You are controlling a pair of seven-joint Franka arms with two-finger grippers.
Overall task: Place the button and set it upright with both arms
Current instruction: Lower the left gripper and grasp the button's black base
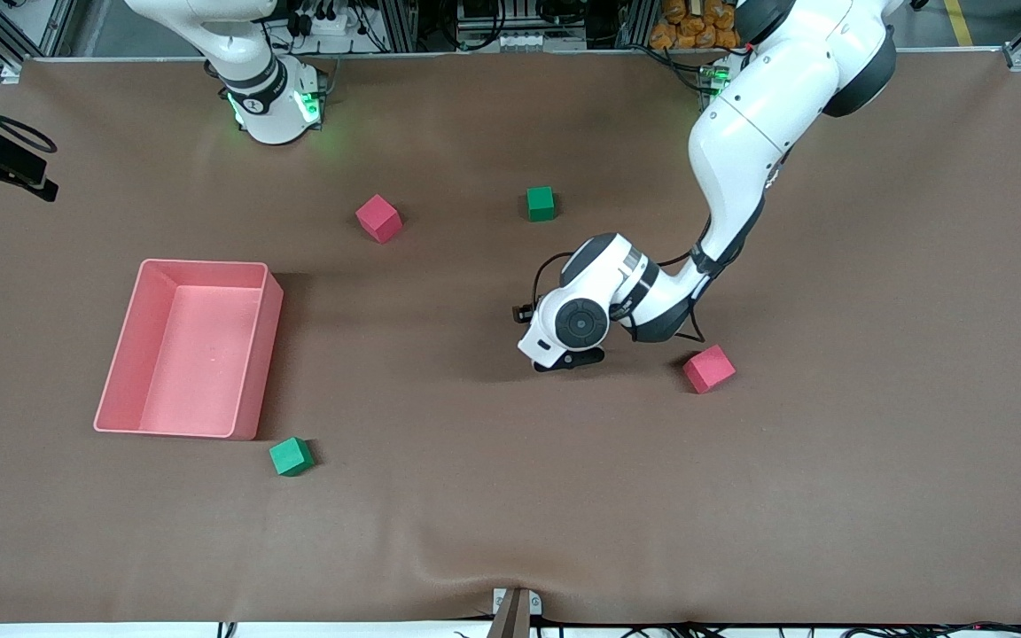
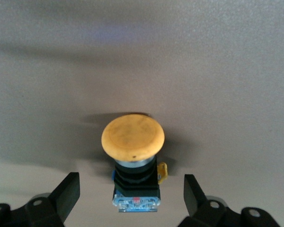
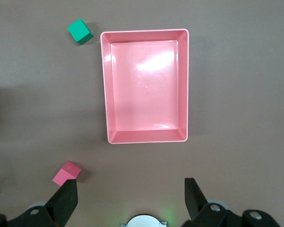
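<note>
Orange-capped button stands between the left gripper's spread fingers, hidden beneath the wrist from the front; right gripper spread above pink tray

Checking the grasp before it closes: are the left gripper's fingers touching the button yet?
Apart. The left wrist view shows table between the button and each of the fingers.

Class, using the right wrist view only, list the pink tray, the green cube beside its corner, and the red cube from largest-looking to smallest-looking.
1. pink tray, by far the largest.
2. green cube and red cube: they look alike, so no ranking.
</note>
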